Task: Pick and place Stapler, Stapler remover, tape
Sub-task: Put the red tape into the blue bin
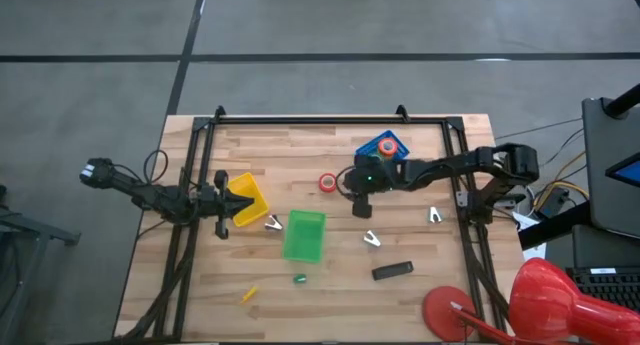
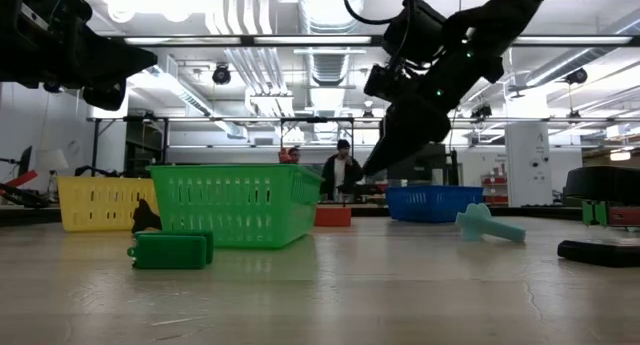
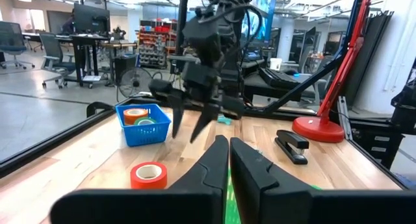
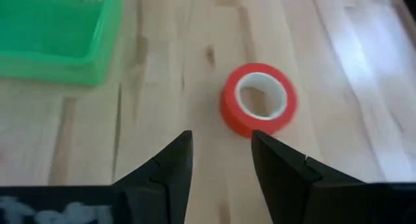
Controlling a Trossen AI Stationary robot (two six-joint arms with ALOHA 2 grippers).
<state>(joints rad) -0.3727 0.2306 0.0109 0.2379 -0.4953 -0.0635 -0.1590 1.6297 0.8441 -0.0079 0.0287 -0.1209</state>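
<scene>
At the near edge of the desk (image 1: 330, 305) sits the round foot of a red lamp (image 1: 447, 310). A little farther in lies the black stapler (image 1: 392, 271), flat on the wood and all by itself. Near it, on the other side, are a small green thing (image 1: 299, 279) and a little yellow thing (image 1: 249, 294). Farther back stands the green basket (image 1: 303, 235), with a small pale metal piece (image 1: 371, 239) lying beside it. The yellow basket (image 1: 246, 198) stands at the left. The left gripper (image 1: 240, 200) hangs over the yellow basket with its fingers pressed together, and it holds nothing. Past the green basket lies the red tape roll (image 1: 327, 183), flat on the desk with its hole facing up. The right gripper (image 4: 221, 162) hangs above the desk just beside the red roll, with its two fingers apart and nothing between them. At the far side is the blue basket (image 3: 144, 127), and it has an orange tape roll (image 3: 136, 113) and a green tape roll (image 3: 144, 123) inside. Far away in the room beyond the desk, people (image 2: 341, 172) are standing.
</scene>
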